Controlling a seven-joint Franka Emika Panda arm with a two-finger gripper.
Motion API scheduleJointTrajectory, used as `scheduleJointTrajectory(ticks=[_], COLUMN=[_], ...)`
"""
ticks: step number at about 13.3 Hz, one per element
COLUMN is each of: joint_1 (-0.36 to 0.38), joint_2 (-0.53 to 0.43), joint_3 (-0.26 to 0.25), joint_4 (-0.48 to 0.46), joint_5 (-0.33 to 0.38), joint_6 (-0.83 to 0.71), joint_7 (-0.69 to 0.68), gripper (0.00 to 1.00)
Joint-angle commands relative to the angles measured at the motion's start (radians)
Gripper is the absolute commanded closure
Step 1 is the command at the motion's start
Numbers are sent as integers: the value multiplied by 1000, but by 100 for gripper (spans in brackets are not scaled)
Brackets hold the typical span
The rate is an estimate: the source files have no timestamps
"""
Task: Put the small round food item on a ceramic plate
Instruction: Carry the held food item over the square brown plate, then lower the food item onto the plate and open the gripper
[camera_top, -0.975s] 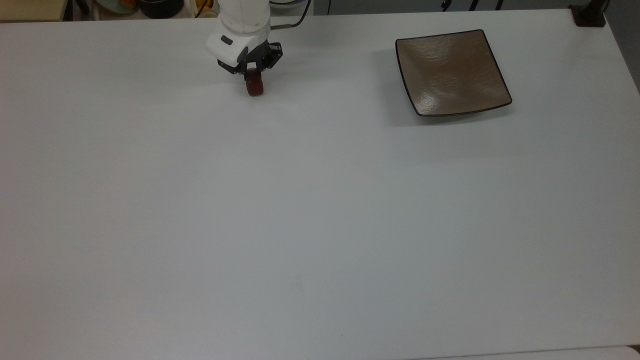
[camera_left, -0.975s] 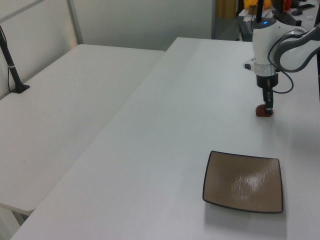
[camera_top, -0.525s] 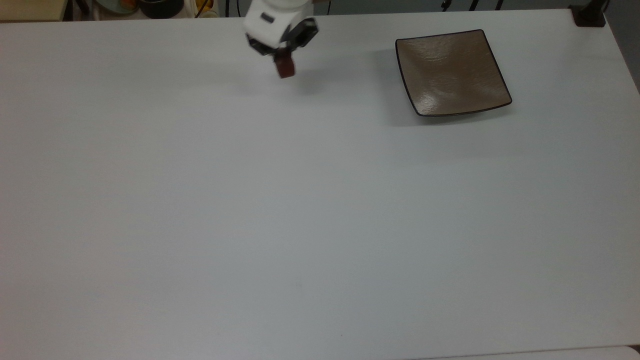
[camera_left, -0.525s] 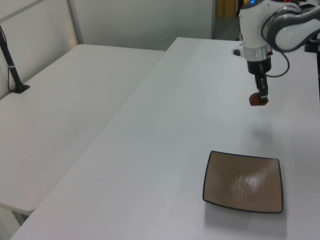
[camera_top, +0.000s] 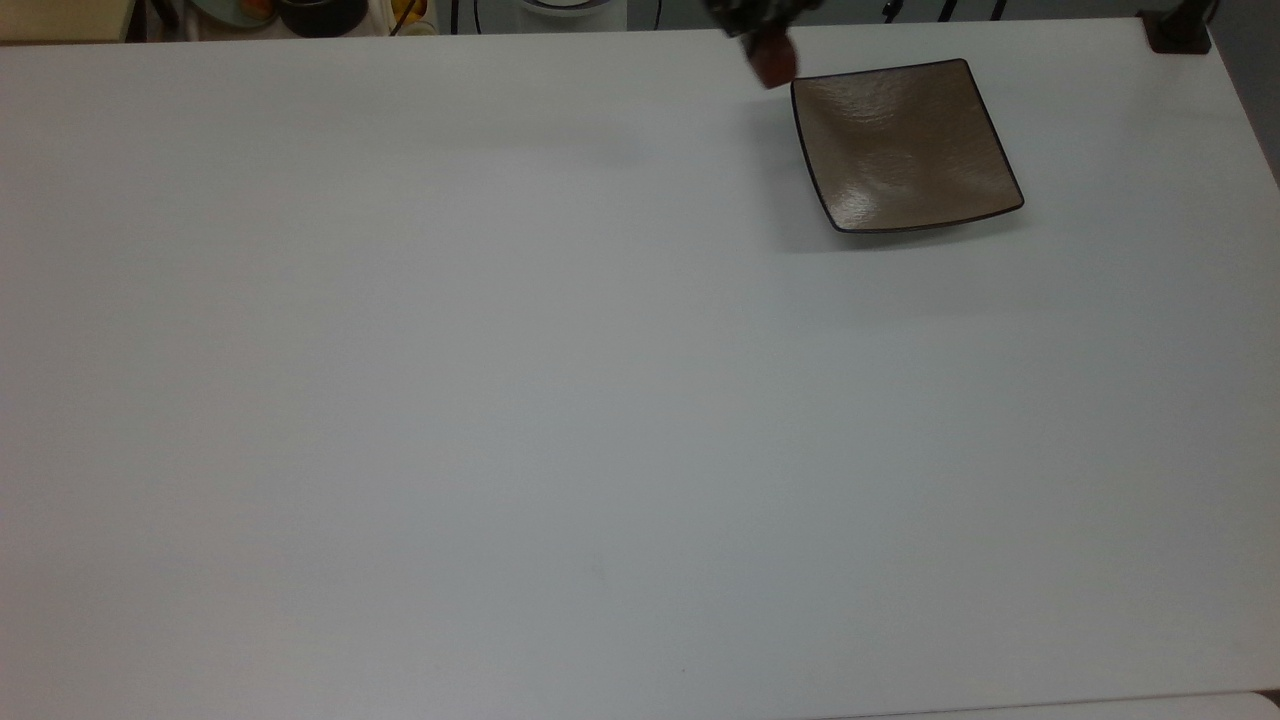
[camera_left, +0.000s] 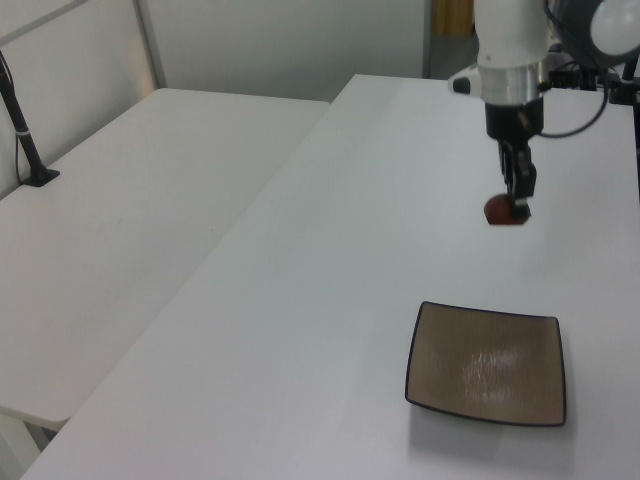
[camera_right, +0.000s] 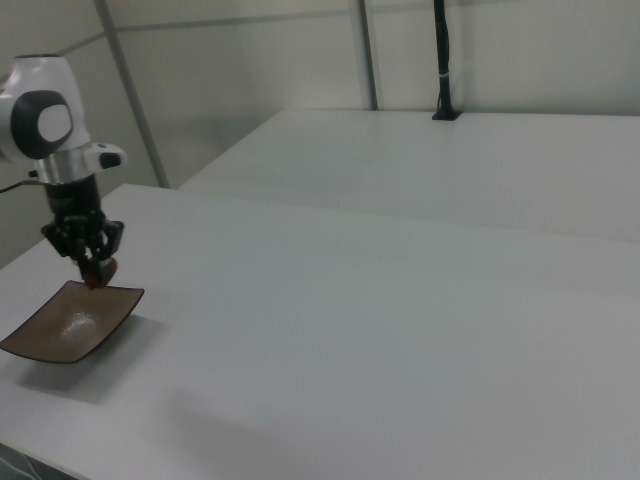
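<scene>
Now the small round food item (camera_left: 500, 211) sits pinched in the hand (camera_left: 519, 207).

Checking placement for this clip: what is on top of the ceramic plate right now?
Nothing rests on the ceramic plate; its glossy surface is bare. The small round food item hangs in the claw above the table, near the plate's edge.

The small round food item (camera_top: 775, 66), a dark reddish-brown stubby chunk, hangs pinched in the gripper (camera_left: 517, 205) above the bench (camera_top: 500, 400), near the top view's upper-left corner of the ceramic plate (camera_top: 903, 143), a glossy tan-brown square dish with a dark rim.
</scene>
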Motion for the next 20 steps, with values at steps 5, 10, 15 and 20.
scheduleJointTrajectory(ticks=[5,10,15,20], joint_1=[112,151,149,138], joint_2=[265,365,383,353], joint_3=[107,107,107,102], joint_4=[67,53,53,65], joint_5=[-8,-70,-74,-74], joint_6=[209,330,342,336], joint_7=[285,309,309,317], gripper=[69,64,22,0])
